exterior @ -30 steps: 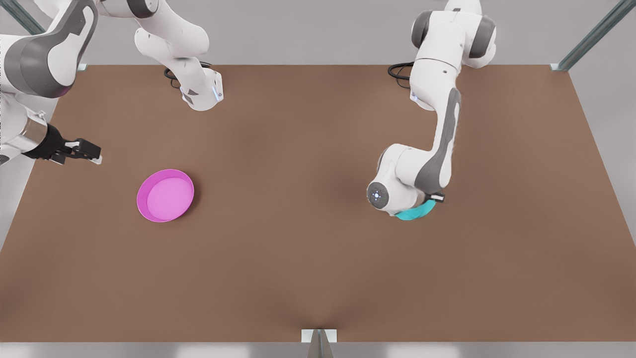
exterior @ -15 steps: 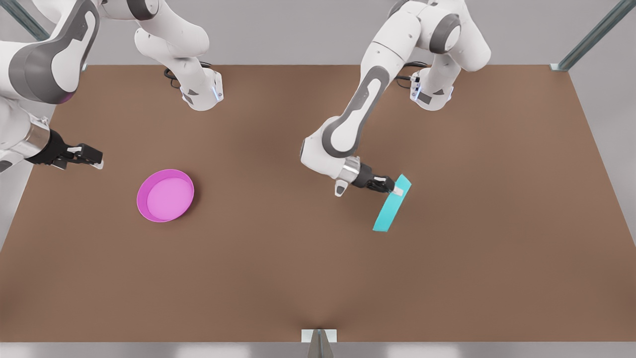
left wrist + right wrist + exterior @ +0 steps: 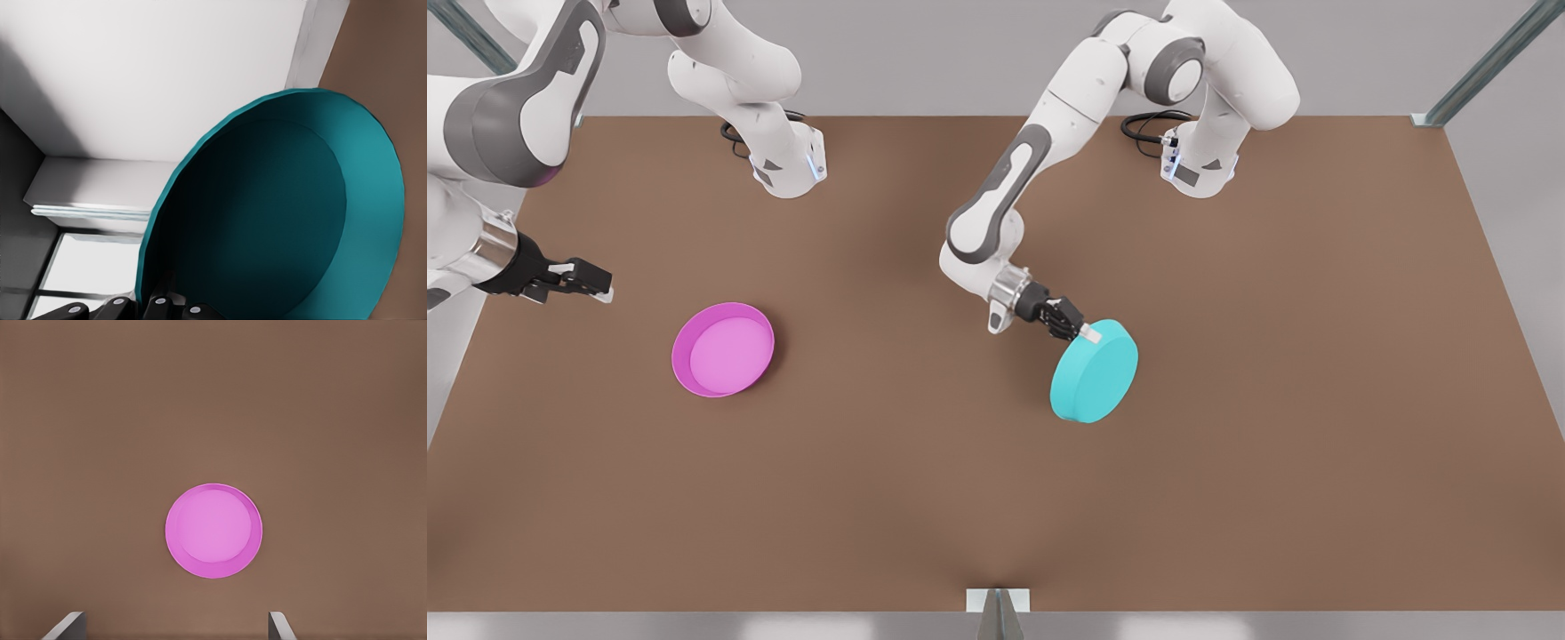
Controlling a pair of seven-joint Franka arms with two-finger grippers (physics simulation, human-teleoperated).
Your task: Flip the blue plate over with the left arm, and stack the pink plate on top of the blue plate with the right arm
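The blue plate is right of the table's middle in the front view, tilted, its plain flat base turned up towards the camera. My left gripper is shut on its rim at the upper-left edge. The left wrist view looks into the plate's dark hollow inside, with the left gripper at its rim. The pink plate lies flat on the table, open side up, at the front view's left. My right gripper waits open above the table's left edge, up and left of it. The right wrist view has the pink plate beyond the fingertips.
The brown table spreads wide in front of both plates. Both arm bases stand at the far edge, with cables beside them. A metal bracket sits at the middle of the near edge.
The left arm swung towards the table's middle and turned the blue plate from edge-on to base-up. The right gripper has hardly moved. The pink plate lies where it was.
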